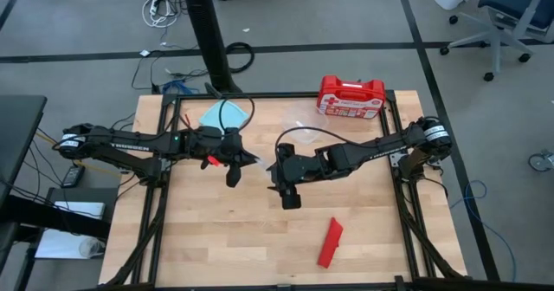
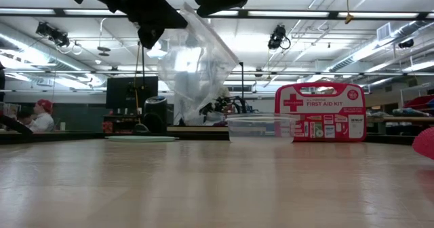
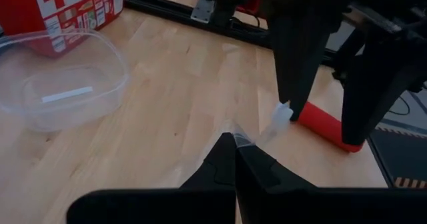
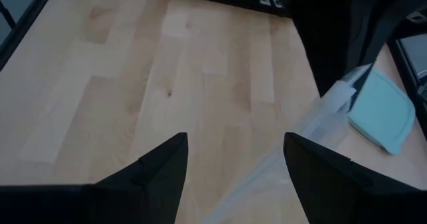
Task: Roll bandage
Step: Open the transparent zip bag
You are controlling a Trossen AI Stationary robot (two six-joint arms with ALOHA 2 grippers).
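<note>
The red bandage (image 1: 330,242) lies on the table near its front right, away from both grippers; in the left wrist view it shows as a red roll (image 3: 327,127). My left gripper (image 1: 234,174) hovers over the table's middle, shut on a clear plastic bag (image 2: 196,65) that hangs below it. Just to its right, my right gripper (image 1: 286,191) is open above the table. One of the right gripper's fingers (image 3: 297,64) stands beside the bag's upper edge (image 3: 283,112). My left gripper pinches the clear bag's upper edge (image 3: 244,141) between its two shut fingers, which slant downward from the table's left. The bag hangs slack below them, clear of the table. My right gripper has one fingertip at the bag's edge; I cannot tell whether it touches.
A red first-aid case (image 1: 351,96) stands at the far right edge, with a clear plastic tub (image 3: 60,84) in front of it. A teal lid (image 1: 221,115) lies at the far left. Bare wood (image 1: 216,239) stretches along the near side.
</note>
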